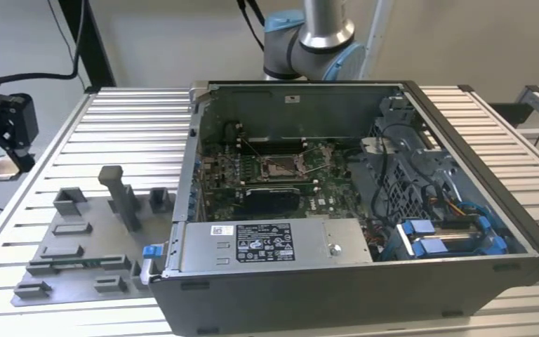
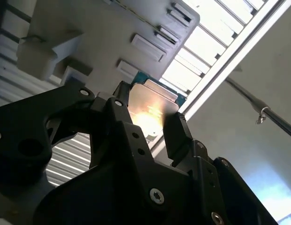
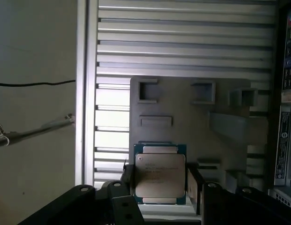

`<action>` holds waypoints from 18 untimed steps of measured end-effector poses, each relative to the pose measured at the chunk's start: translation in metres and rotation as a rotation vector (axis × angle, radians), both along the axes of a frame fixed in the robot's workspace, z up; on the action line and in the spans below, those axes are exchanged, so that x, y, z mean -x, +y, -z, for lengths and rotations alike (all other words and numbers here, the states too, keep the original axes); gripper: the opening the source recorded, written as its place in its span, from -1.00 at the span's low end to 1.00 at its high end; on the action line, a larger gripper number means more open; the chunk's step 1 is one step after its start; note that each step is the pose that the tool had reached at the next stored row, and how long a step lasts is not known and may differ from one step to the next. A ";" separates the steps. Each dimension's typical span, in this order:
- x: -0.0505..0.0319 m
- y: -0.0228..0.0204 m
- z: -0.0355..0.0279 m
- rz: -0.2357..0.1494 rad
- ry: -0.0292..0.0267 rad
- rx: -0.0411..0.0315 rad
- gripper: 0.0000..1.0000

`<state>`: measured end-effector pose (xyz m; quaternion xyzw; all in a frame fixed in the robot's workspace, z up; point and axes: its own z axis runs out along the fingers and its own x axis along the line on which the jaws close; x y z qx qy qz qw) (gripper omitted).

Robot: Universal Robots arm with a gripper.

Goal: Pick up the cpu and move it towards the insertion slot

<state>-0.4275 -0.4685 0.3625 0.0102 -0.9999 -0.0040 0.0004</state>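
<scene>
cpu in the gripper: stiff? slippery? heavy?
Probably stiff: the cpu is a flat plate with a metal top, showing no bend in the gripper. Likely slippery: its top glares in the second wrist view, and it is held by two thin edges. Probably light, being so thin.

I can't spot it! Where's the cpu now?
The cpu is clamped in the gripper, seen in both wrist views with the grey fixture plate behind it, outside the computer case.
</scene>
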 end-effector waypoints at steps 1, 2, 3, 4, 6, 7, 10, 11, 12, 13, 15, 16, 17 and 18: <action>0.0000 0.0000 -0.0034 0.000 0.0000 0.0003 -1.00; 0.0000 0.0001 -0.0063 0.000 0.0000 0.0008 -1.00; 0.0000 0.0001 -0.0092 0.000 0.0001 0.0013 -1.00; 0.0000 0.0002 -0.0121 0.000 0.0001 0.0018 -1.00; 0.0000 0.0002 -0.0174 0.000 0.0000 0.0026 -1.00; 0.0000 0.0003 -0.0199 0.000 0.0001 0.0030 -1.00; 0.0000 0.0004 -0.0250 0.000 0.0000 0.0040 -1.00; 0.0001 0.0004 -0.0254 0.000 -0.0002 0.0039 -1.00; 0.0000 0.0004 -0.0260 0.000 -0.0002 0.0040 -1.00; 0.0000 0.0004 -0.0260 0.000 -0.0003 0.0042 -1.00; 0.0000 0.0004 -0.0261 0.000 -0.0001 0.0045 -1.00; 0.0000 0.0004 -0.0262 0.000 -0.0001 0.0047 -1.00; -0.0002 0.0005 -0.0262 0.000 0.0000 0.0047 -1.00; -0.0012 0.0005 -0.0263 0.000 0.0003 0.0049 -1.00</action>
